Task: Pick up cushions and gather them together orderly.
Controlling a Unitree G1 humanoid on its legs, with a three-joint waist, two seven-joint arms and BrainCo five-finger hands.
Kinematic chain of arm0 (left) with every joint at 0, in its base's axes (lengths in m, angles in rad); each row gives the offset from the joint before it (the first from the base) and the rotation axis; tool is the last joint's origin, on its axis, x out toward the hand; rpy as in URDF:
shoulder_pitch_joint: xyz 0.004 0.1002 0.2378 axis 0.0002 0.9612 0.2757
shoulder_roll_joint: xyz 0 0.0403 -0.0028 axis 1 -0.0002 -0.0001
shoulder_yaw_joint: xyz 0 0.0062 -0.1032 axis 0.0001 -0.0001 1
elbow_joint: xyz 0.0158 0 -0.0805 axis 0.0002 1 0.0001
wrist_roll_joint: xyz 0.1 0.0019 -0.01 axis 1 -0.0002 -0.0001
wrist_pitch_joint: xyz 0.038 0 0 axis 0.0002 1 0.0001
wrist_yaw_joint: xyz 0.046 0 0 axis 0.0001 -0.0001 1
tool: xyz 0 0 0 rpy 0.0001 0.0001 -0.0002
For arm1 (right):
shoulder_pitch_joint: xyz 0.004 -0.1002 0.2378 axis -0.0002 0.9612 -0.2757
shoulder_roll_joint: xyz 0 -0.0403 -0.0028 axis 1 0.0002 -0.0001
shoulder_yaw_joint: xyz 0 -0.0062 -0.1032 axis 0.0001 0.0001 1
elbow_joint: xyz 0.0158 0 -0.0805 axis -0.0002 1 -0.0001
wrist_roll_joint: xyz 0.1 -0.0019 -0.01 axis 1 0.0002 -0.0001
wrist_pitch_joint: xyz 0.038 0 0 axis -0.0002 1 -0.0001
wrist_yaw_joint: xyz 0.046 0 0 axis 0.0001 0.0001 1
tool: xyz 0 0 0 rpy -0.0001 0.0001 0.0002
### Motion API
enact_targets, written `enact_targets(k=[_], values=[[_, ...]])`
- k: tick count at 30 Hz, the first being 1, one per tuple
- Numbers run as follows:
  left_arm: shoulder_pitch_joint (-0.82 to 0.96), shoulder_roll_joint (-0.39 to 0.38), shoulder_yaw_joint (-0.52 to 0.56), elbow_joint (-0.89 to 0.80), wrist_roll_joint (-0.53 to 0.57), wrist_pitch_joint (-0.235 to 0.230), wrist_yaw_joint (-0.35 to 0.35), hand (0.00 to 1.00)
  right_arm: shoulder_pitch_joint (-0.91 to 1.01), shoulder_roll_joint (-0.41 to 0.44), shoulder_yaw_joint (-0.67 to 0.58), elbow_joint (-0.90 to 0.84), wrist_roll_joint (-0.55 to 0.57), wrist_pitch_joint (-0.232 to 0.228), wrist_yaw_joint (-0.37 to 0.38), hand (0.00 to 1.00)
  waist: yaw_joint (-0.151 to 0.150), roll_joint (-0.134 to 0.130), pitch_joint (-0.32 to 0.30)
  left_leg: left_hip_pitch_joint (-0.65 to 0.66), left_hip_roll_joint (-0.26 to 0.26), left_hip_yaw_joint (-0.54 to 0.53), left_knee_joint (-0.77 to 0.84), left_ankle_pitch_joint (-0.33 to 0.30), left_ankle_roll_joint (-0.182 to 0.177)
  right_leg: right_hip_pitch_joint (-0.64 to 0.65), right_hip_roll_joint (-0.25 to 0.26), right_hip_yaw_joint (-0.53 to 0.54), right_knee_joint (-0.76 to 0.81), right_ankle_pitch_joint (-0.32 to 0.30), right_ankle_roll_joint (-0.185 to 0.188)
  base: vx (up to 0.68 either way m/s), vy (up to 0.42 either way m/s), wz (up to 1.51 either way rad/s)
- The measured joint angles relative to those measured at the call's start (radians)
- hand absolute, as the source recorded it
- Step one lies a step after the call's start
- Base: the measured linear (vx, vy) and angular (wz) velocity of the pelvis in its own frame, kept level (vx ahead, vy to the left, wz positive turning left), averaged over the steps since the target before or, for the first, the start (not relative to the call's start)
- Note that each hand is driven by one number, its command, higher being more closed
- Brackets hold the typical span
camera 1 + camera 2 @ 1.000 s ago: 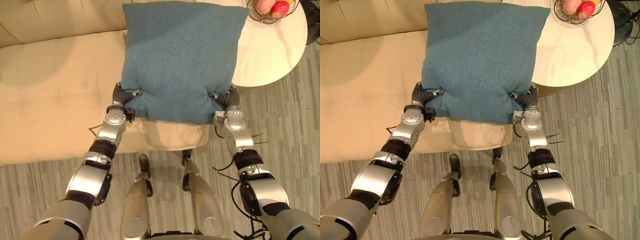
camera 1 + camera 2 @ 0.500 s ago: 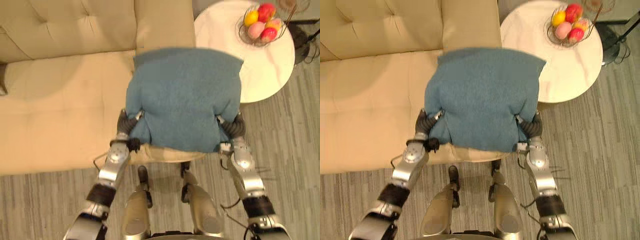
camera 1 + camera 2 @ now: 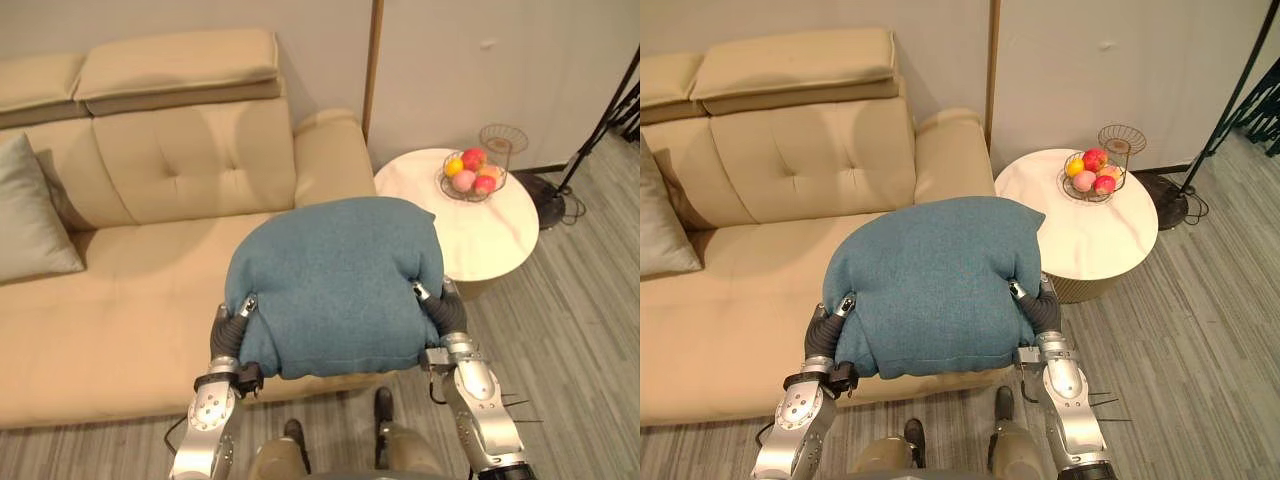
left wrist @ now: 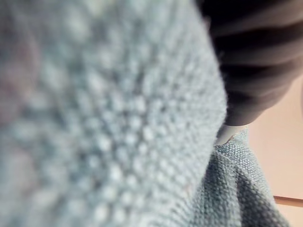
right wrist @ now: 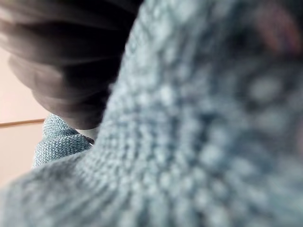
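Cushion raised between left hand and right hand; sofa beyond them. Either hand's grip: closed on the cushion.

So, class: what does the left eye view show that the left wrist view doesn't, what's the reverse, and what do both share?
Left eye view adds: the beige sofa, a grey cushion at its left end, the round table with a fruit basket, and the right hand. Left wrist view adds: the blue cushion's knit weave close up. Both: that cushion and the left hand.
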Motion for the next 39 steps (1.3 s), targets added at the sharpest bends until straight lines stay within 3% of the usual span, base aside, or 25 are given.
enact_targets(k=[1, 2, 3, 5, 6, 7, 8, 10, 11, 12, 14, 15, 17, 20, 23, 28, 30, 31, 32, 33, 34, 36, 39], values=[[0.011, 0.001, 0.007, 0.001, 0.000, -0.001, -0.003, 1.00, 0.000, 0.001, 0.006, 0.005, -0.002, 0.000, 0.000, 1.00, 0.002, 0.000, -0.001, -0.005, -0.009, -0.046, 0.011, 0.014, -0.003, 0.052, -0.003, 0.010, 0.109, -0.059, 0.047, -0.13, -0.123, 1.00], [0.020, 0.001, 0.012, 0.001, 0.000, -0.005, -0.003, 1.00, -0.002, -0.001, 0.016, 0.006, -0.002, 0.000, 0.000, 1.00, 0.004, -0.006, -0.006, -0.020, -0.021, -0.081, 0.011, 0.031, -0.006, 0.098, -0.003, 0.018, 0.123, -0.088, 0.053, -0.20, -0.182, 1.16], [0.025, 0.000, 0.015, 0.000, -0.001, -0.007, 0.000, 1.00, -0.014, -0.007, 0.032, 0.005, -0.004, -0.005, -0.006, 1.00, 0.016, -0.023, -0.026, -0.066, -0.030, -0.117, 0.009, 0.063, -0.018, 0.145, 0.012, 0.019, 0.044, -0.143, 0.030, -0.30, -0.243, 1.08], [0.025, -0.006, 0.016, -0.003, -0.001, -0.007, 0.001, 1.00, -0.044, -0.024, 0.042, 0.005, -0.005, -0.013, -0.013, 1.00, 0.043, -0.003, -0.039, -0.142, -0.020, -0.167, -0.035, 0.131, -0.032, 0.159, 0.043, -0.011, -0.133, -0.183, -0.016, -0.33, -0.190, 0.81], [0.027, -0.029, 0.016, 0.000, -0.002, -0.007, 0.002, 1.00, -0.066, -0.044, 0.041, 0.011, -0.017, -0.016, -0.027, 1.00, 0.043, 0.049, -0.036, -0.178, 0.010, -0.203, -0.084, 0.168, -0.043, 0.164, 0.081, -0.061, -0.204, -0.153, -0.053, -0.33, -0.151, 0.70], [0.030, -0.041, 0.016, 0.000, -0.002, -0.006, 0.002, 1.00, -0.070, -0.050, 0.040, 0.019, -0.025, -0.016, -0.033, 1.00, 0.039, 0.067, -0.031, -0.178, 0.030, -0.194, -0.130, 0.159, -0.052, 0.164, 0.102, -0.092, -0.221, -0.128, -0.066, -0.40, -0.177, 0.91], [0.036, -0.051, 0.015, 0.001, -0.005, -0.004, 0.002, 1.00, -0.070, -0.051, 0.038, 0.039, -0.040, -0.011, -0.046, 1.00, 0.039, 0.064, -0.028, -0.164, 0.057, -0.139, -0.180, 0.121, -0.082, 0.164, 0.096, -0.115, -0.238, -0.103, -0.085, -0.34, -0.114, 0.86], [0.037, -0.051, 0.000, 0.001, -0.009, -0.003, 0.001, 1.00, -0.085, -0.051, 0.023, 0.084, -0.043, -0.009, -0.066, 1.00, 0.034, 0.047, -0.018, -0.187, 0.066, -0.014, -0.101, 0.099, -0.056, 0.159, 0.055, -0.168, -0.259, -0.076, -0.104, -0.36, -0.053, 0.80], [0.037, -0.051, -0.027, 0.001, -0.009, -0.003, -0.001, 1.00, -0.087, -0.051, -0.001, 0.092, -0.043, 0.005, -0.070, 1.00, 0.023, 0.036, -0.017, -0.185, 0.046, 0.056, 0.005, 0.091, -0.043, 0.161, 0.020, -0.187, -0.295, -0.048, -0.107, -0.26, -0.015, 0.60], [0.037, -0.053, -0.031, 0.001, -0.009, -0.003, -0.004, 1.00, -0.088, -0.052, -0.008, 0.092, -0.043, 0.005, -0.070, 1.00, 0.015, 0.027, -0.014, -0.179, 0.043, 0.075, 0.039, 0.083, -0.031, 0.166, 0.011, -0.192, -0.314, -0.036, -0.105, -0.23, 0.014, 0.56], [0.036, -0.061, -0.032, 0.001, -0.009, -0.004, -0.005, 1.00, -0.090, -0.052, -0.012, 0.091, -0.043, 0.005, -0.070, 1.00, -0.001, 0.040, -0.022, -0.118, 0.055, 0.122, 0.111, 0.044, 0.010, 0.163, -0.001, -0.203, -0.374, 0.022, -0.095, -0.17, 0.112, 0.28], [0.036, -0.061, -0.033, 0.001, -0.011, -0.005, -0.005, 1.00, -0.090, -0.052, -0.012, 0.091, -0.043, 0.005, -0.070, 1.00, -0.010, 0.047, -0.026, -0.075, 0.062, 0.140, 0.109, 0.021, 0.009, 0.163, -0.001, -0.208, -0.399, 0.041, -0.089, -0.20, 0.187, 0.30], [0.030, -0.062, -0.039, 0.001, -0.021, -0.008, -0.008, 1.00, -0.090, -0.050, -0.023, 0.082, -0.044, 0.005, -0.069, 1.00, -0.022, 0.069, -0.041, 0.002, 0.055, 0.146, -0.013, -0.028, -0.032, 0.156, 0.003, -0.224, -0.442, 0.071, -0.058, -0.14, 0.183, 0.29], [0.030, -0.032, -0.043, 0.014, -0.028, -0.006, -0.009, 1.00, -0.082, 0.002, -0.030, 0.082, -0.044, 0.006, -0.068, 1.00, -0.014, 0.021, -0.049, -0.034, 0.020, 0.139, -0.011, -0.020, -0.013, 0.176, -0.024, -0.243, -0.534, 0.156, -0.024, -0.10, 0.193, 0.23], [0.038, -0.025, -0.044, 0.015, -0.032, -0.006, -0.009, 1.00, -0.081, 0.019, -0.030, 0.081, -0.043, 0.006, -0.067, 1.00, -0.012, 0.020, -0.050, -0.073, 0.005, 0.112, 0.064, -0.057, 0.015, 0.204, -0.040, -0.269, -0.566, 0.189, 0.001, -0.05, 0.166, 0.28], [0.038, -0.018, -0.044, 0.015, -0.032, -0.006, -0.014, 1.00, -0.071, 0.027, -0.030, 0.049, -0.043, 0.006, -0.064, 1.00, 0.006, 0.017, -0.053, -0.120, -0.010, 0.091, 0.137, -0.113, 0.033, 0.194, -0.069, -0.286, -0.548, 0.168, 0.023, -0.02, 0.118, 0.15], [0.045, -0.017, -0.044, 0.014, -0.032, -0.006, -0.022, 1.00, -0.067, 0.028, -0.030, 0.046, -0.043, 0.006, -0.062, 1.00, 0.007, 0.012, -0.053, -0.132, -0.030, 0.085, 0.182, -0.157, 0.055, 0.148, -0.107, -0.287, -0.415, 0.088, 0.029, 0.05, 0.134, 0.18], [0.050, -0.017, -0.044, 0.014, -0.032, -0.005, -0.024, 1.00, -0.063, 0.028, -0.030, 0.046, -0.043, 0.006, -0.062, 1.00, 0.005, 0.008, -0.053, -0.128, -0.043, 0.080, 0.190, -0.169, 0.059, 0.134, -0.126, -0.287, -0.358, 0.058, 0.017, 0.08, 0.120, 0.23], [0.065, -0.017, -0.044, 0.005, -0.032, -0.005, -0.024, 1.00, -0.056, 0.029, -0.028, 0.046, -0.043, 0.006, -0.058, 1.00, -0.002, 0.002, -0.056, -0.126, -0.064, 0.068, 0.198, -0.185, 0.073, 0.110, -0.153, -0.274, -0.270, 0.029, -0.018, 0.07, 0.081, 0.20], [0.077, -0.017, -0.044, -0.005, -0.031, -0.005, -0.024, 1.00, -0.056, 0.029, -0.027, 0.049, -0.043, 0.006, -0.054, 1.00, -0.013, 0.000, -0.056, -0.115, -0.072, 0.060, 0.203, -0.195, 0.085, 0.086, -0.167, -0.260, -0.208, 0.031, -0.025, 0.20, 0.132, 0.20], [0.090, -0.017, -0.044, -0.009, -0.031, -0.003, -0.024, 1.00, -0.055, 0.031, -0.027, 0.068, -0.043, 0.006, -0.044, 1.00, -0.018, 0.000, -0.051, -0.085, -0.081, 0.047, 0.199, -0.205, 0.111, 0.005, -0.190, -0.225, -0.033, 0.027, -0.064, 0.20, 0.098, 0.22], [0.090, 0.005, -0.049, -0.010, -0.031, -0.003, -0.024, 1.00, -0.045, 0.038, -0.026, 0.091, -0.043, 0.007, -0.042, 1.00, -0.024, -0.001, -0.051, -0.043, -0.075, 0.016, 0.196, -0.229, 0.119, -0.032, -0.145, -0.218, -0.005, -0.026, -0.033, 0.25, 0.028, 0.30], [0.077, 0.011, -0.051, -0.007, -0.031, -0.003, -0.024, 1.00, -0.044, 0.038, -0.032, 0.090, -0.046, 0.006, -0.042, 1.00, -0.051, -0.007, -0.053, -0.006, -0.075, -0.030, 0.181, -0.262, 0.115, -0.094, -0.070, -0.245, -0.141, -0.019, -0.021, 0.29, -0.063, 0.45]])
